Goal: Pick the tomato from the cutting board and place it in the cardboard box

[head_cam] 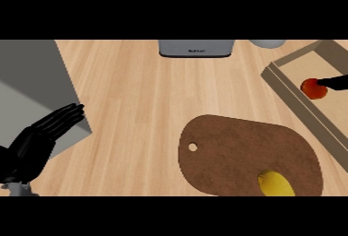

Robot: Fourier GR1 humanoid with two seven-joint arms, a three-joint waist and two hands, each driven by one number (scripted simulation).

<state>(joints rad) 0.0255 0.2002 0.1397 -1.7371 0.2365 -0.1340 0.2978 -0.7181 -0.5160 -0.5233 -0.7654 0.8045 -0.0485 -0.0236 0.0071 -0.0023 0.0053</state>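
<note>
The red tomato (312, 88) lies within the walls of the cardboard box (296, 104) at the right edge. Only a black sliver of my right hand (334, 83) shows, coming in from the right edge and touching the tomato's upper right side; whether it holds the tomato I cannot tell. The brown cutting board (238, 152) lies in front of the box, with a small hole near its left end. My left hand (41, 133) rests at the far left with straight fingers pointing up and right, holding nothing.
A yellow fruit (275, 184) lies on the board's near edge. A grey appliance (195, 48) stands at the back centre, with a grey rounded object (267, 44) to its right. A grey raised block (34, 83) fills the left side behind my left hand.
</note>
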